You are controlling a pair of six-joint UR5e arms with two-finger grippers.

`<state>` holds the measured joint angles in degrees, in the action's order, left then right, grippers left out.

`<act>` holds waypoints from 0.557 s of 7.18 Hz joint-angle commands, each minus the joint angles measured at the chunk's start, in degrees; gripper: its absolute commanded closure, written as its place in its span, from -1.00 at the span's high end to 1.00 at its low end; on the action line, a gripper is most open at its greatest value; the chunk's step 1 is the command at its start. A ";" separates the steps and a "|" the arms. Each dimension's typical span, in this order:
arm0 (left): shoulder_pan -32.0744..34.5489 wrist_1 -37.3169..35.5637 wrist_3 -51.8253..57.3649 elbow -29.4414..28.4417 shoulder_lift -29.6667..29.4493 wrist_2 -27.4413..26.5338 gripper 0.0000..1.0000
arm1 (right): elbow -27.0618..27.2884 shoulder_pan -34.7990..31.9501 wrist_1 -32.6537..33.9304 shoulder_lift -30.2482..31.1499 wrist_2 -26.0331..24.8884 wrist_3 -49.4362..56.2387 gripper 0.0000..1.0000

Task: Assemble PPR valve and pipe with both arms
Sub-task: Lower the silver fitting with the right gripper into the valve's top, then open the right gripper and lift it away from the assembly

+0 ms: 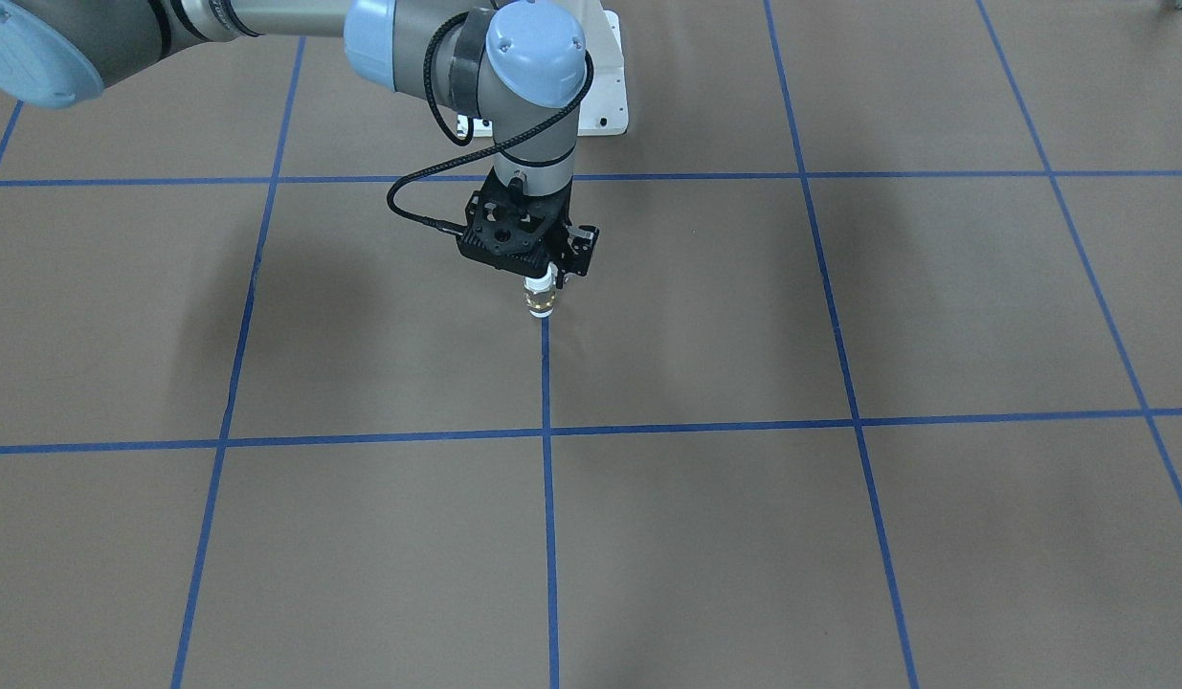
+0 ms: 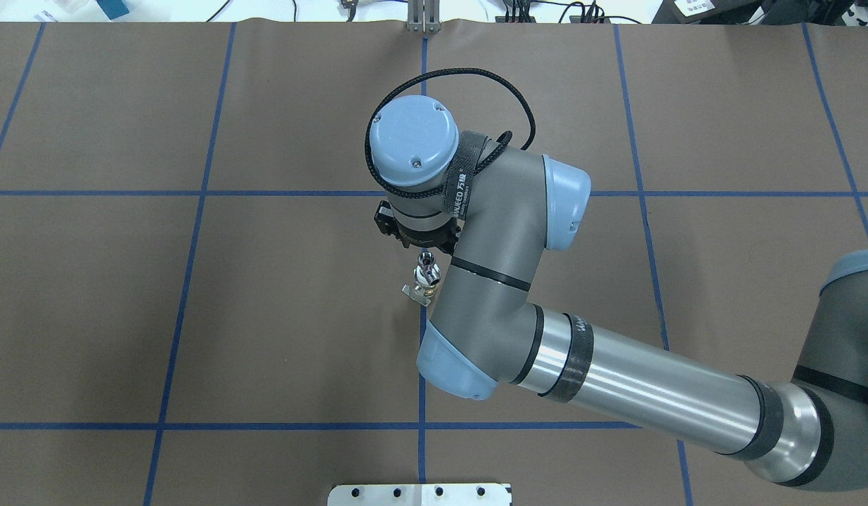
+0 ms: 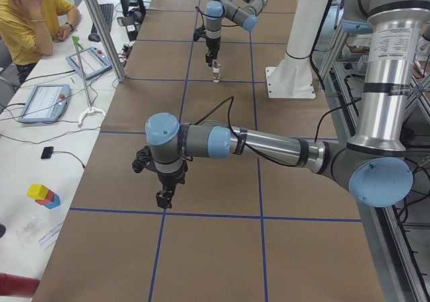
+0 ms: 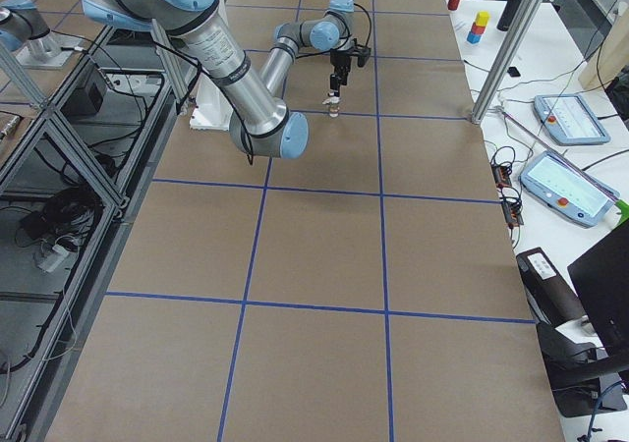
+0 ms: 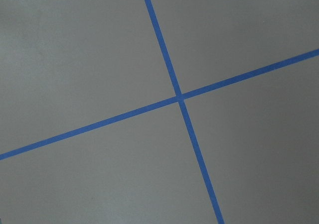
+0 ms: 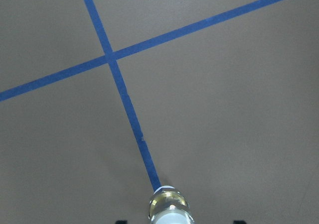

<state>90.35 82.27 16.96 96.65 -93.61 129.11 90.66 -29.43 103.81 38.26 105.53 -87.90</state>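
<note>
Valve [image 1: 540, 297] directly beneath the right tool [image 1: 546, 275], upright, lower end resting on a blue tape line [image 1: 546, 383] of the surface [image 1: 744, 536]. Tool state there: spread round the upper end. Only two dark corners at the bottom edge of the right wrist view, one each side of the valve and apart from it. From overhead, a shiny silver stub just above the brass band, probably the pipe [image 2: 425, 263], seemingly seated in the valve's top. Left tool [image 3: 163, 196] well apart, hanging low over the surface, nothing visibly in it; spread wide. Judged step: joined pair at set-down or at pick-up, cannot tell. Next move: a straight upward pull-away if letting go, a square squeeze if lifting, no tipping. No container in any view.
</note>
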 commanded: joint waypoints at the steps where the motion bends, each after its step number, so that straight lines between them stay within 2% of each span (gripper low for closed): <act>1: 0.00 0.00 -0.09 -1.10 0.10 0.00 1.00 | 0.91 -0.54 -0.01 -0.03 -0.68 1.06 0.98; 3: 0.00 0.00 -0.17 -2.78 0.10 0.00 1.00 | 3.19 -5.78 0.08 2.76 0.90 8.67 0.98; 4: 0.00 1.39 0.35 -4.18 0.27 0.00 1.00 | 4.51 -10.25 -0.01 6.00 4.91 15.41 0.98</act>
<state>90.35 82.61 16.96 93.93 -93.46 129.11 93.53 -34.97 103.86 41.05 107.00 -79.47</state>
